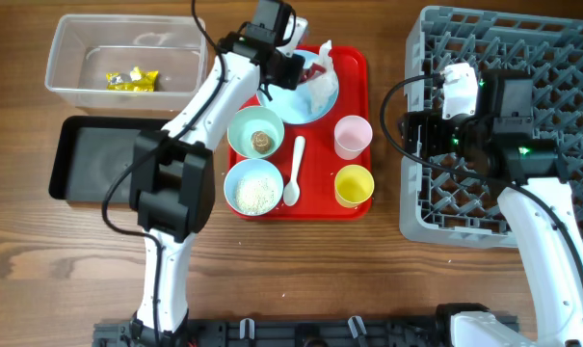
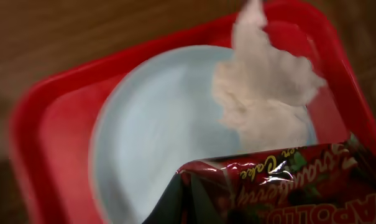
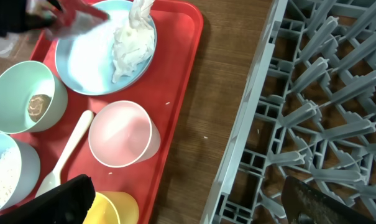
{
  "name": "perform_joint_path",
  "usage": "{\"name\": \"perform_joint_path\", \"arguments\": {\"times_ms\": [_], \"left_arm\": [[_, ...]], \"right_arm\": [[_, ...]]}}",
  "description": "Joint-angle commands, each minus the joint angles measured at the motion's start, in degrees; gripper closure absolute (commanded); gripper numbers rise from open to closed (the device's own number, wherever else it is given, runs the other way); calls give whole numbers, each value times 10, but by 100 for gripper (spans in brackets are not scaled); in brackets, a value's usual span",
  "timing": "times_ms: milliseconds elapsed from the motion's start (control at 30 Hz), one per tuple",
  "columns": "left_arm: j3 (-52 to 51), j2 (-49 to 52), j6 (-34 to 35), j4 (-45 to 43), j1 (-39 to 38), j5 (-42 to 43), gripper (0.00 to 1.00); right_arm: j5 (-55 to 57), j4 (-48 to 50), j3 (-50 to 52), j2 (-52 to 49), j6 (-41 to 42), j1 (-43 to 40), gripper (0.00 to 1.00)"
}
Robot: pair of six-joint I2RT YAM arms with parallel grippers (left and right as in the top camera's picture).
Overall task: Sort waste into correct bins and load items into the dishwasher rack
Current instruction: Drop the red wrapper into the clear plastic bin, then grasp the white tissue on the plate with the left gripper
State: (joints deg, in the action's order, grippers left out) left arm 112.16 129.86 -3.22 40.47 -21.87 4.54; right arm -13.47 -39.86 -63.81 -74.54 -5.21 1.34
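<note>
Left hand [image 1: 295, 71] clamped on red wrapper [image 2: 281, 186], held just over plate [image 2: 156, 130]; tissue [image 2: 268, 93] lay just ahead of it. Wrapper looked light, crinkly, slippery film, so best pinched at an edge fold. Right hand [image 3: 188, 193] sat apart, empty, rack [image 3: 312, 112] just beside it.
</note>
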Motion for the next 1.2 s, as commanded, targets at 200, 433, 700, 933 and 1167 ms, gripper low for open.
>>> {"name": "perform_joint_path", "arguments": {"times_ms": [200,433,700,933,1167], "left_arm": [[14,-90,37,-9,250,-90,96],[14,-59,37,29,286,-55,20],[14,-77,4,39,126,34,10],[14,28,-10,-32,-17,34,10],[14,87,-8,-50,-53,36,11]], "right_arm": [[-8,2,-10,-2,7,-1,1],[-8,2,-10,-2,8,0,1],[-8,2,-10,-2,8,0,1],[-8,-3,-10,-3,8,0,1],[-8,-3,-10,-3,9,0,1]]}}
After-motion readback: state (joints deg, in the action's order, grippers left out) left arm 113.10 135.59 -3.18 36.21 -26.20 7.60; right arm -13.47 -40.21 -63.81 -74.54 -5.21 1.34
